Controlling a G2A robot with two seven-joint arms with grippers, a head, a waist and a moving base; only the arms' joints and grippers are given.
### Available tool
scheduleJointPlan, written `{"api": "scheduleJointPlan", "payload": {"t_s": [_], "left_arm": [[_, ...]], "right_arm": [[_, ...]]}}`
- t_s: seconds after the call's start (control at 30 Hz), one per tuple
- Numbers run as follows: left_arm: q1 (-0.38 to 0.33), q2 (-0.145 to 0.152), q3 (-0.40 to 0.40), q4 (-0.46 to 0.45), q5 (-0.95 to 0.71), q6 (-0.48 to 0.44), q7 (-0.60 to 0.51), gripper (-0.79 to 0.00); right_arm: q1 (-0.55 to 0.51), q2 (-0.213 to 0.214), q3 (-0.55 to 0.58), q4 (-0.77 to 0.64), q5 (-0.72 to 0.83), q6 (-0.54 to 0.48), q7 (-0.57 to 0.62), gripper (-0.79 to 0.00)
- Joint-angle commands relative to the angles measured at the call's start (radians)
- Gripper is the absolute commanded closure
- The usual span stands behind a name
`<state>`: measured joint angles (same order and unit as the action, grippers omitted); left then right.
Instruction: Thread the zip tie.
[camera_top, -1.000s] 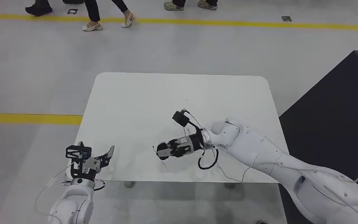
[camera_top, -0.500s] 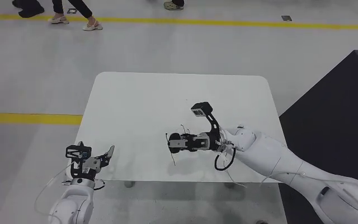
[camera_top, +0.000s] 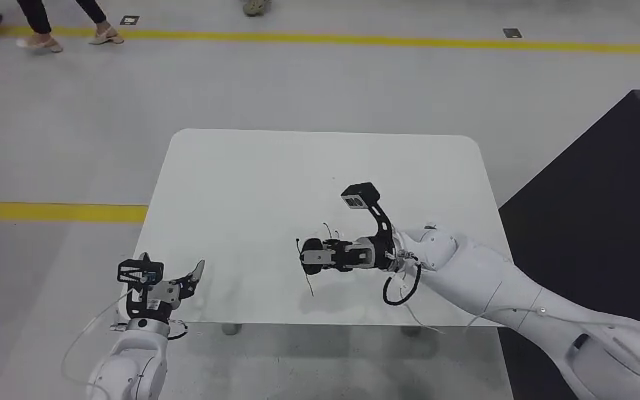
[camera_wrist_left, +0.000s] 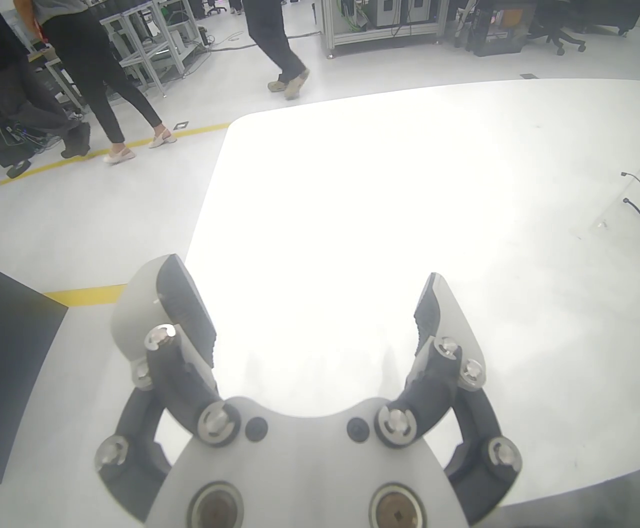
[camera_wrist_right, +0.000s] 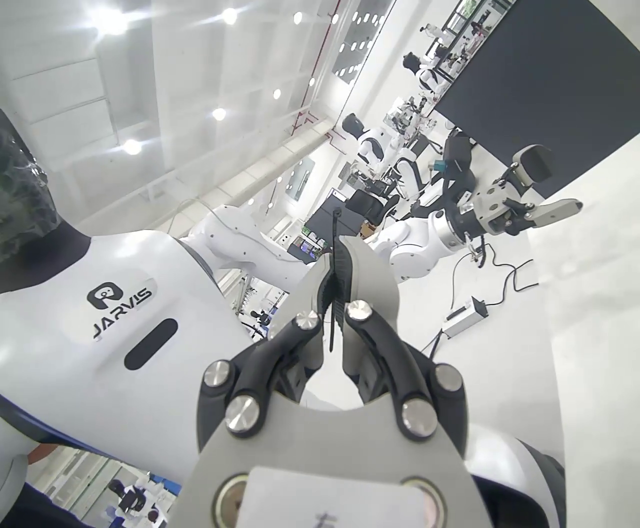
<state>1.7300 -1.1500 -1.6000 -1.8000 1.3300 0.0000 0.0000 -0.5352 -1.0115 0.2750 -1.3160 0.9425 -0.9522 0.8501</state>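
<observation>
Right pincer (camera_wrist_right: 340, 250) pinches the thin zip tie (camera_wrist_right: 335, 220) over the bench (camera_wrist_left: 375, 175), left pincer (camera_wrist_left: 302, 280) gapes wide well apart, so the unsupported tie could twist free.

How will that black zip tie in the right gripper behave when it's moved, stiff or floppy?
Probably springy rather than limp: the zip tie sticks out straight past the tips of the right gripper without drooping. It is likely very light, being only a thin strap. It may pivot or slip under a pull, since the shut gripper pinches just a narrow section.
</observation>
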Motion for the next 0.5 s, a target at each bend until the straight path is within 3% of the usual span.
{"api": "scheduleJointPlan", "payload": {"t_s": [0.0,0.27,0.47], "left_arm": [[0.0,0.0,0.0,0.0,0.0,0.0,0.0,-0.785],[0.0,0.0,0.0,0.0,0.0,0.0,0.0,-0.785],[0.0,0.0,0.0,0.0,0.0,0.0,0.0,-0.785]], "right_arm": [[-0.037,0.002,0.013,-0.023,0.065,0.019,0.019,0.0],[-0.138,0.028,0.141,-0.026,0.369,0.213,0.231,0.0],[-0.179,0.032,0.223,-0.024,0.4,0.293,0.311,0.0]]}}
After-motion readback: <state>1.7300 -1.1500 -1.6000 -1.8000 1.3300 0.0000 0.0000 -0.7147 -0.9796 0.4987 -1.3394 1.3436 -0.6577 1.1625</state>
